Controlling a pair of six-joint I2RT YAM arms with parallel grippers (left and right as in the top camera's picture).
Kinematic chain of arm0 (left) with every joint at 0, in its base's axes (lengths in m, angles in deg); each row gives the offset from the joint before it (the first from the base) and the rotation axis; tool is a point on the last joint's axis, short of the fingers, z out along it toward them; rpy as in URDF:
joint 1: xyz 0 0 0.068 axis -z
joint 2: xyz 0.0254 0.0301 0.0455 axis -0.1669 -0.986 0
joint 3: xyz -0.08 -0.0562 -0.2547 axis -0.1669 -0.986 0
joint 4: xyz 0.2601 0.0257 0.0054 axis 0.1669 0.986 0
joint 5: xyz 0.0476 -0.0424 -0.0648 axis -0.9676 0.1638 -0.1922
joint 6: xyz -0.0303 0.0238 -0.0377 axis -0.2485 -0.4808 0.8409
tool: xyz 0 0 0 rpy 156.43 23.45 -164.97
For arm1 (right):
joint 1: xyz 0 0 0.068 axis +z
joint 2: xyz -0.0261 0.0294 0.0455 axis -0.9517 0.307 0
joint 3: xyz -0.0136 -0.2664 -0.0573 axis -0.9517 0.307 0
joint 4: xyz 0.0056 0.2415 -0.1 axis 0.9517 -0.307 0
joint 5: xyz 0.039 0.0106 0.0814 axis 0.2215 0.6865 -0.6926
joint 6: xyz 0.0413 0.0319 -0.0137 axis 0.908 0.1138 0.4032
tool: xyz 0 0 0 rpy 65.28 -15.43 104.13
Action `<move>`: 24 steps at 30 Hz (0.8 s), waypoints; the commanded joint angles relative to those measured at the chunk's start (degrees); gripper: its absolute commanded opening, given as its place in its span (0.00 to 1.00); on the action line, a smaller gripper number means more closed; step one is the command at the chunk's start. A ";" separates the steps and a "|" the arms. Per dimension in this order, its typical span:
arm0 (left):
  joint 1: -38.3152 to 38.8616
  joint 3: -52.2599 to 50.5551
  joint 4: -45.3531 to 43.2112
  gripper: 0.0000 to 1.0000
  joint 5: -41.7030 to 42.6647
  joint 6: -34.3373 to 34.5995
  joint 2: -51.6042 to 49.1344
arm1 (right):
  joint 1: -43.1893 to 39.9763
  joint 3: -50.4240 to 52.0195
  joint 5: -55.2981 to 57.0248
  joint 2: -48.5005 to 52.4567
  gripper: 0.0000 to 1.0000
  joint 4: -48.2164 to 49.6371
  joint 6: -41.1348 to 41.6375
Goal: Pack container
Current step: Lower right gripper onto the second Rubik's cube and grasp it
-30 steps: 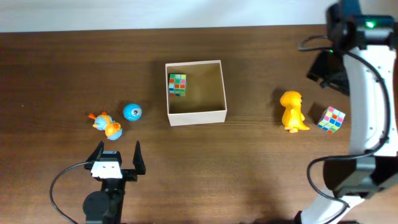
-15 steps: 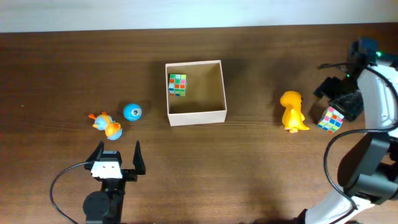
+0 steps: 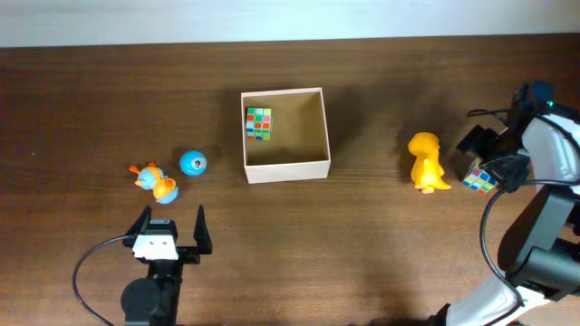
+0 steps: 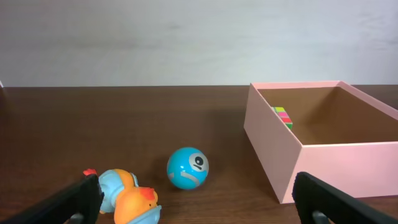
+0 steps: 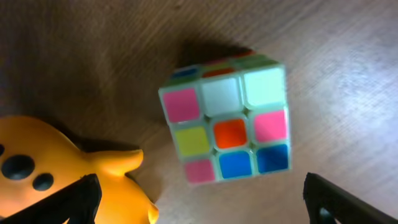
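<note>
Findings, read from the left of the container [image 3: 285, 169] across to its right.

- **Well left of the container:** An orange-and-blue toy bird [image 3: 156, 182] lies on the wooden table [image 3: 362, 263]. A blue ball [image 3: 192, 163] sits between the bird and the container, apart from both.
- **Left gripper:** The left gripper [image 3: 170, 226] sits nearer you than those toys, left of the container. Its jaws are spread wide and it grips nothing.
- **The container:** It stands upright near the middle of the table, open side up. One puzzle cube [image 3: 259, 123] already rests inside against its left wall, toward the far side.
- **How the container will handle:** Judge it light and easily shoved, since the thin card walls will likely flex or crease under a hard pinch. If you must steady it, take a wall at the rim close to a corner, where it should be stiffest. Otherwise drop items in from above without touching the rim.
- **Right of the container:** A yellow toy animal [image 3: 426, 161] lies well clear of it. A second puzzle cube [image 5: 224, 127] lies farther right, just beside that toy's tail.
- **Right gripper:** The right gripper [image 3: 492, 161] hovers over the second cube. Its jaws are fully parted, one on either side of the cube, and it holds nothing.
- **The second cube:** It looks rigid and smooth-faced, so take it squarely on two opposite flat faces.
</note>
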State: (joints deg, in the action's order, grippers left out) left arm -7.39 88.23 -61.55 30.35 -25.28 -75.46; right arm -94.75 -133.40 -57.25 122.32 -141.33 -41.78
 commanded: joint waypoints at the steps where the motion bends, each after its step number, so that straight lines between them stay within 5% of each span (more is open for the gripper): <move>1: -0.31 -0.42 -0.09 0.99 -0.20 -0.87 0.44 | -0.42 1.14 -0.50 0.04 0.98 2.01 -1.53; 24: -0.31 -0.42 -0.09 0.99 -0.20 -0.87 0.44 | -1.88 6.40 1.03 1.62 0.98 12.94 -1.16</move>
State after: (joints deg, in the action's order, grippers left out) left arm -7.39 88.23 -61.55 30.35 -25.28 -75.46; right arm -96.26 -128.48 -57.12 122.56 -129.05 -42.76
